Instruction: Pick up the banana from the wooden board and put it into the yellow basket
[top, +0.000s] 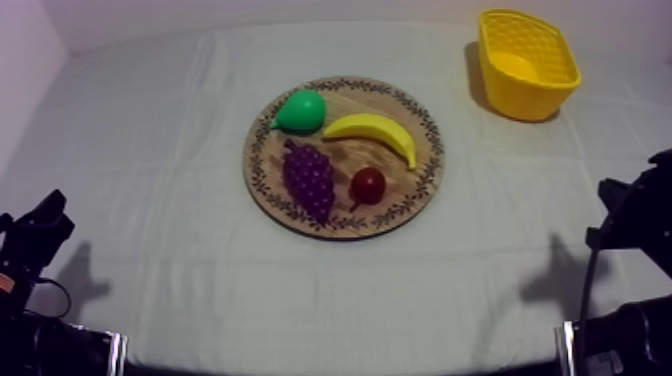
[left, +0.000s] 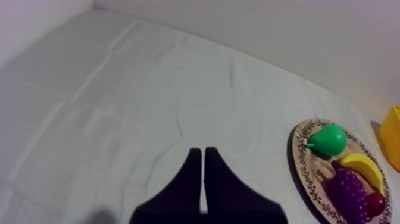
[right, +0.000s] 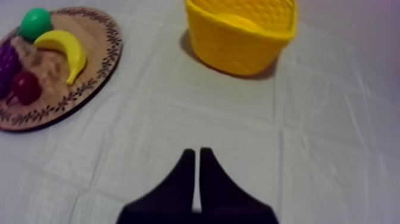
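on the round wooden board with a patterned rim (top: 412, 190), the curved yellow toy banana (top: 372, 127) lies just beside the green toy pear (top: 300, 110). likely light, stiff, slick plastic; grip across its thick middle. left jaws and right jaws rest pressed together.

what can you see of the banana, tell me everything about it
The banana is a smooth yellow toy, plastic by the look, curved in one arc with tapering ends. It lies flat on the wooden board, on the side toward the yellow basket, its arch bowed toward the far side. One end sits right by the green pear; whether they touch is unclear. The grapes and the small red fruit lie on its near side, apart from it.
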